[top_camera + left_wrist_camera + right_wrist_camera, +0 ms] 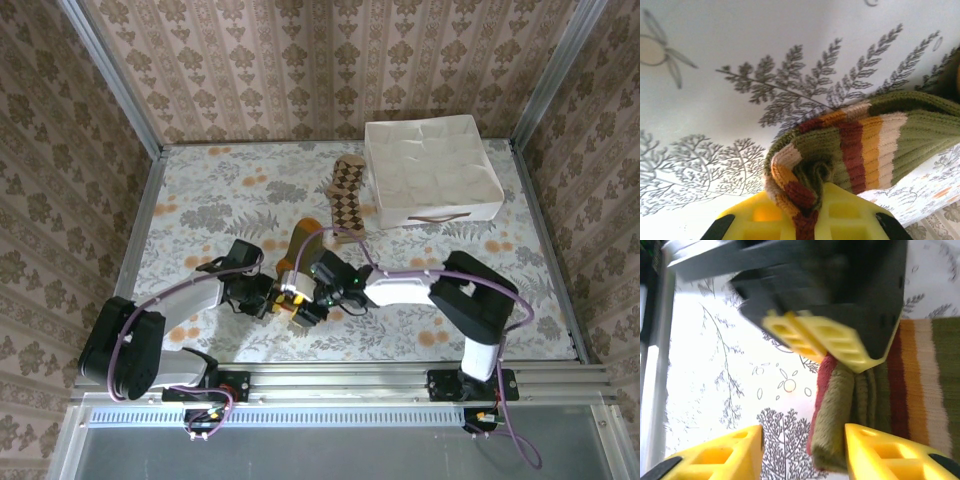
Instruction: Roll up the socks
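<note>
The striped sock lies near the middle of the desk, between the two arms. It is a thick ribbed knit, olive-green with bands of cream, orange and dark red across it. One end is curled over into a small, tight roll. The left hand is pressed together on that rolled end. Its yellow plastic fingers pinch the folded layers, so the knit bunches up and a dark red strip is squeezed down between them. The rest of the sock runs flat away from the pinch.

In the right wrist view, the right hand is spread, its two yellow, ribbed fingers standing well apart low over the desk. The sock's rolled edge sits between them, close against the one on the striped side. It cannot be told whether the two touch. Above it, the left hand's blurred yellow fingers are clamped on the same roll.

The argyle sock, patterned in brown and cream diamonds, lies flat and long farther back. Its far end is just beside a square white fabric box with a quilted-looking top and a thin handle on its near wall. The desk is covered with a smooth pale cloth printed with grey ferns and orange flowers.
</note>
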